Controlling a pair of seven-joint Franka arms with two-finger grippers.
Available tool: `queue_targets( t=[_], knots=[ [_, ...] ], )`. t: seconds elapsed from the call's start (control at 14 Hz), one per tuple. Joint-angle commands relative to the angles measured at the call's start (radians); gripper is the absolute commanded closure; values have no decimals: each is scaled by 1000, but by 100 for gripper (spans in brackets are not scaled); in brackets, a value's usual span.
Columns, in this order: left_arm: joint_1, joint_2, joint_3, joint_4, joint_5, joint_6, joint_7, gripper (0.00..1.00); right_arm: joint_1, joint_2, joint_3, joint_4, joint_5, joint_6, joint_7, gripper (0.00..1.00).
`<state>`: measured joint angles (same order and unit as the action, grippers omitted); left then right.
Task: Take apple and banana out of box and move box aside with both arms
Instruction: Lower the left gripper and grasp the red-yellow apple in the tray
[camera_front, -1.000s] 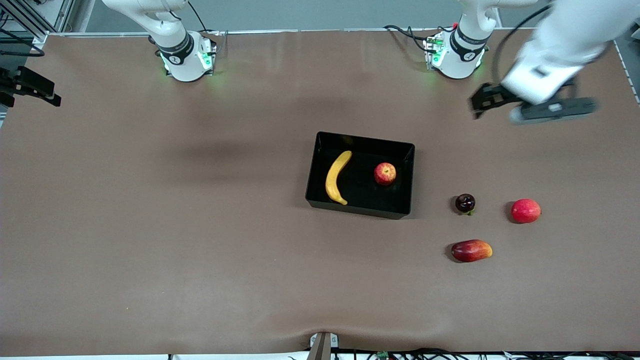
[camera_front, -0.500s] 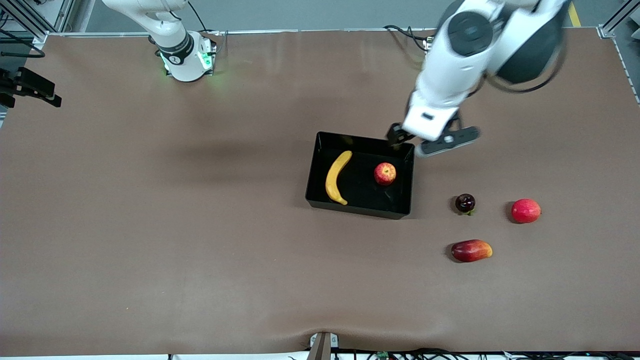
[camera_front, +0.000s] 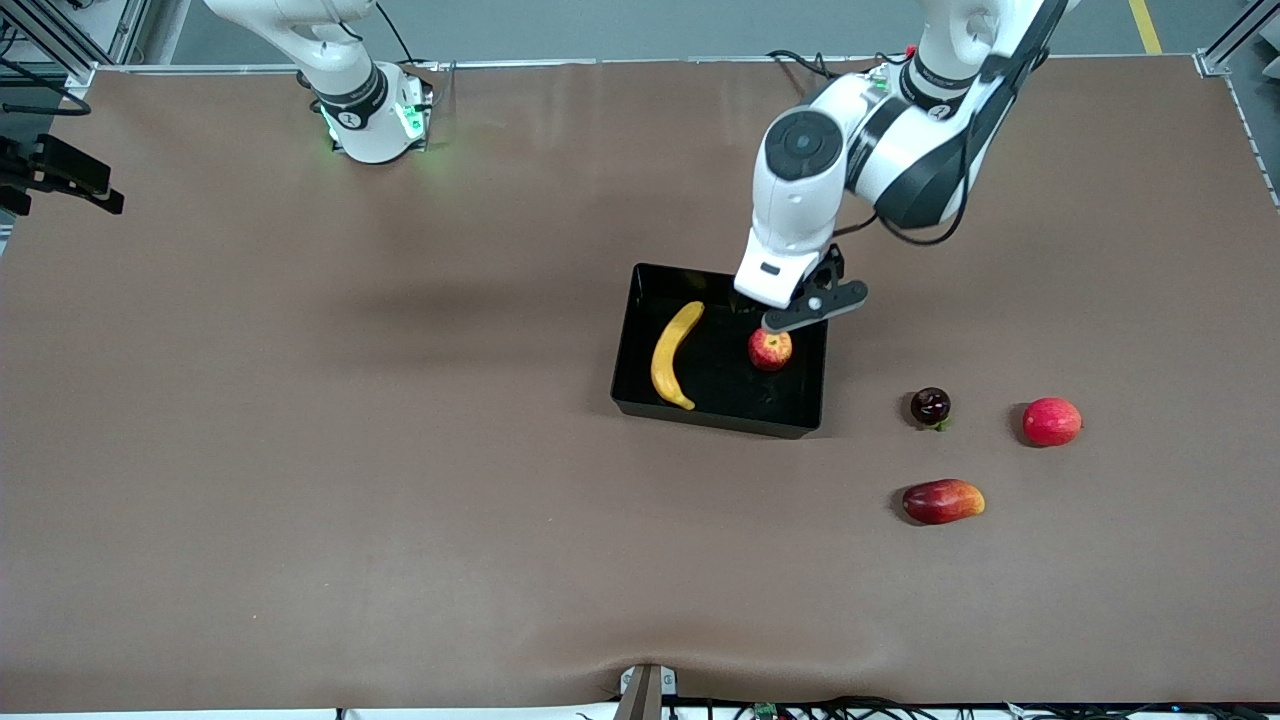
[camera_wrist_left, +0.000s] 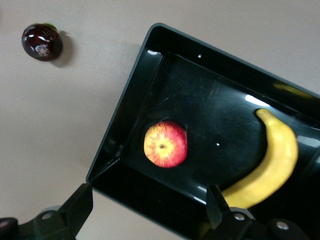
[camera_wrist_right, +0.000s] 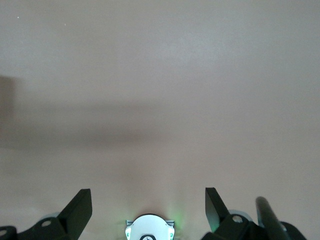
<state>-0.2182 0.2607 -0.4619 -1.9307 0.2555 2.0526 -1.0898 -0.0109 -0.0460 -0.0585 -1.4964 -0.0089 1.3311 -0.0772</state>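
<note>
The black box (camera_front: 625, 345) sits mid-table with the yellow banana (camera_front: 674, 354) and the small red apple (camera_front: 771, 350) lying inside it. My left gripper (camera_front: 806, 310) hangs open over the box's wall by the apple, at the corner toward the left arm's end, holding nothing. In the left wrist view the box wall (camera_wrist_left: 150, 192) runs between the open left gripper (camera_wrist_left: 148, 206), with the apple (camera_wrist_left: 165, 144) and banana (camera_wrist_left: 272, 165) inside the box. My right gripper (camera_wrist_right: 148, 207) is open and empty over bare table by its own base (camera_wrist_right: 149, 227); that arm waits.
Three loose fruits lie toward the left arm's end, nearer the front camera than the box: a dark cherry-like fruit (camera_front: 930, 406), a round red fruit (camera_front: 1052, 421) and a red-yellow mango (camera_front: 943, 501). The cherry-like fruit (camera_wrist_left: 42, 42) also shows in the left wrist view.
The left arm has swung in from the left arm's end of the table to the box, and its gripper now hangs over the box wall by the apple. The fruits have not moved.
</note>
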Motion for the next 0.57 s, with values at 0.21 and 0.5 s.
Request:
queue_targets(
  t=[0.21,0.5],
  knots=[
    [-4,153,0,13,133,116,-166,0,-4,6,5,10,-3,-15,-4,0],
    [-1,222,2,9,191,143,-209,0,0,5,5,12,-3,-18,-3,0]
  ],
)
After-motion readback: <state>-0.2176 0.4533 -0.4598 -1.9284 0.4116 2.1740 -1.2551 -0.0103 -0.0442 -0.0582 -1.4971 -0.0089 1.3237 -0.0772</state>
